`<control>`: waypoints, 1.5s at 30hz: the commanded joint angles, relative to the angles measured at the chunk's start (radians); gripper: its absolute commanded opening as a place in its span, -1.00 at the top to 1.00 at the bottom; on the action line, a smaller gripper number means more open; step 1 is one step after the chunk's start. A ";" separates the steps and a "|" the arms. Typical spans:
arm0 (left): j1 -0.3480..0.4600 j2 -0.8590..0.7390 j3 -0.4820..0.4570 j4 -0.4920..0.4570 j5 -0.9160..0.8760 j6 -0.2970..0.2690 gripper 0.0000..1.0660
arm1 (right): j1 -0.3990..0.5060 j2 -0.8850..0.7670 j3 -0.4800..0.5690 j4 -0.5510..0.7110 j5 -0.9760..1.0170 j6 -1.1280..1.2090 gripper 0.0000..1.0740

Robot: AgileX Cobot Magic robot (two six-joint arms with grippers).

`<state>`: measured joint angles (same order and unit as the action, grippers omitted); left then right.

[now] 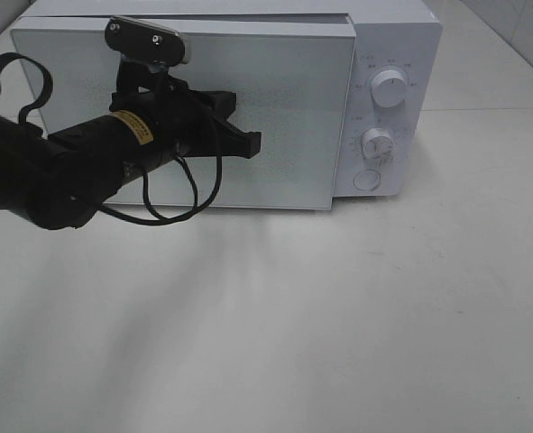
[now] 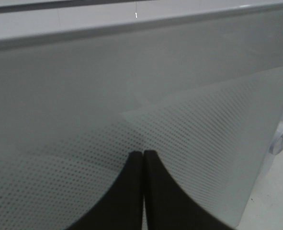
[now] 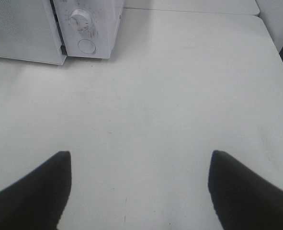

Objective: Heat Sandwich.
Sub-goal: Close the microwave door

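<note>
Press your left gripper (image 1: 251, 142), clenched on nothing at centre-left of the high view, squarely against the microwave door (image 1: 293, 90) until it seats. The sandwich shows nowhere and is probably behind that door. Only the right wrist view shows your right gripper (image 3: 140, 154), spread wide over the table (image 3: 179, 96).

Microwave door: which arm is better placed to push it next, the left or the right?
Left, probably. The left gripper is shut, with its tips right in front of the microwave door. The right gripper hangs open above the table, away from the door.
</note>
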<state>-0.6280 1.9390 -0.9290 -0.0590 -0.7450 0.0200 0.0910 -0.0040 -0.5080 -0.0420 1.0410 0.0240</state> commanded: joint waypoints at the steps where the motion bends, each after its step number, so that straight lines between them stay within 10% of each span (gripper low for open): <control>1: -0.016 0.022 -0.057 -0.013 0.017 -0.002 0.99 | -0.008 -0.027 0.002 0.002 -0.005 0.001 -0.42; 26: -0.036 0.193 -0.380 -0.014 0.155 -0.002 0.99 | -0.008 -0.027 0.002 0.002 -0.005 0.002 -0.42; 45: -0.038 0.170 -0.339 -0.013 0.170 -0.002 0.99 | -0.008 -0.027 0.002 0.002 -0.005 0.002 -0.42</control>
<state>-0.7010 2.1180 -1.2590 0.0220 -0.5550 0.0240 0.0910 -0.0040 -0.5080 -0.0420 1.0410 0.0240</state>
